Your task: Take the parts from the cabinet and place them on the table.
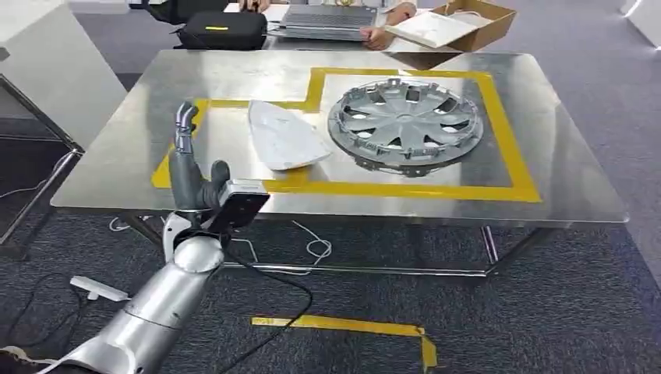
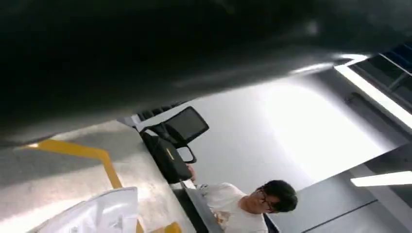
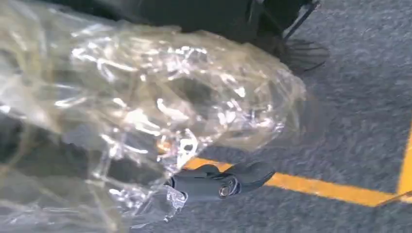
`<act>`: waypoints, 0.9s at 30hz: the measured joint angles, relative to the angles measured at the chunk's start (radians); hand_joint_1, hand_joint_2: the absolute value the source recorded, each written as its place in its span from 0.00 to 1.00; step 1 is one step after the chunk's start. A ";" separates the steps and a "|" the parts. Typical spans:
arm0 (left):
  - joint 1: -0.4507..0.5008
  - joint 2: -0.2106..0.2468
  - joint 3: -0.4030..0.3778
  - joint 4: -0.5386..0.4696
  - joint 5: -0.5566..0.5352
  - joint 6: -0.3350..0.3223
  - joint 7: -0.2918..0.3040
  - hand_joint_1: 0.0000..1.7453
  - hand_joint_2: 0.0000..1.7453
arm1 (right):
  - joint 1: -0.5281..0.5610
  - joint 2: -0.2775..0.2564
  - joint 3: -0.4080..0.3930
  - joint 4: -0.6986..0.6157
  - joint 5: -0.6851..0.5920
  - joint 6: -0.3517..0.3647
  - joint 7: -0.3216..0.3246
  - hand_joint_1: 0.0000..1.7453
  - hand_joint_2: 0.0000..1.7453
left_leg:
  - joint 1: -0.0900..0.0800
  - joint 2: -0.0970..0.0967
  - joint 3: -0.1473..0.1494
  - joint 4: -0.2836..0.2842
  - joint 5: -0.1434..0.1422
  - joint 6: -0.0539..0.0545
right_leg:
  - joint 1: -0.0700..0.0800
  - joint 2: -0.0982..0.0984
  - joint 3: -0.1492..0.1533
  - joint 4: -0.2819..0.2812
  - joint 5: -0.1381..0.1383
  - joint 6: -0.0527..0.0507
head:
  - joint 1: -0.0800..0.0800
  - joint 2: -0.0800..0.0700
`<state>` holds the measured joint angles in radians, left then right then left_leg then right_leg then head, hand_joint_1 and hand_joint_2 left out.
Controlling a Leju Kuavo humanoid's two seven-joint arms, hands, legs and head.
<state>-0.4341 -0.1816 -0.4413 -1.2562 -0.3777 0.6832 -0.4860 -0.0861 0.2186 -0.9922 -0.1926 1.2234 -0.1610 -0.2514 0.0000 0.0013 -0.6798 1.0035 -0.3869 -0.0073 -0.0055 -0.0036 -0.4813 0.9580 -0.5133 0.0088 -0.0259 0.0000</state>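
Steel table [image 1: 546,167]: one hubcap [image 1: 405,125], one white cover [image 1: 284,136].

Table [image 1: 546,167]: brushed metal sheet, semi-glossy, soft reflections seen; yellow tape [image 1: 510,132] on it looks matt. Hubcap [image 1: 405,125]: silver-grey plastic look, satin sheen, moulded spokes. White part [image 1: 284,136]: smooth shell, low gloss, plastic by the look. Left arm [image 1: 156,312]: polished silver metal, glossy; left hand [image 1: 187,167] is finished in matt grey plastic. Floor [image 1: 546,312]: dark grey carpet, rough short pile, with matt yellow tape strips. In the right wrist view, clear crinkled plastic film [image 3: 145,107] is seen, highly glossy, over the right hand [image 3: 218,182], whose fingers look matt dark grey. Box [image 1: 475,23]: plain brown cardboard, matt.
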 joint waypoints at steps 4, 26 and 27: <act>0.021 0.011 0.002 0.001 -0.012 0.010 -0.001 0.00 0.00 | 0.000 0.000 0.000 0.000 0.003 0.006 -0.003 0.00 0.00 | 0.005 0.000 -0.050 0.268 -0.196 -0.016 | 0.004 -0.001 -0.052 0.002 0.039 -0.017 | -0.007 0.000; 0.216 0.039 0.074 -0.158 -0.052 0.017 -0.066 0.00 0.00 | -0.017 -0.003 0.000 -0.001 0.002 0.029 -0.002 0.00 0.00 | -0.006 0.007 0.068 -0.006 -0.030 0.021 | 0.004 0.009 0.003 0.018 -0.017 0.028 | -0.004 0.000; 0.216 0.039 0.074 -0.162 -0.052 0.017 -0.066 0.00 0.00 | -0.017 -0.003 0.000 -0.001 0.002 0.029 -0.003 0.00 0.00 | -0.005 0.007 0.064 -0.006 -0.021 0.017 | 0.005 0.009 -0.002 0.018 -0.015 0.028 | -0.004 0.000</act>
<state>-0.2180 -0.1431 -0.3670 -1.4183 -0.4299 0.7004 -0.5524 -0.1034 0.2155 -0.9918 -0.1934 1.2249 -0.1316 -0.2544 -0.0050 0.0080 -0.6158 0.9979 -0.4083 0.0099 -0.0007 0.0055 -0.4836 0.9764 -0.5282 0.0366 -0.0301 0.0000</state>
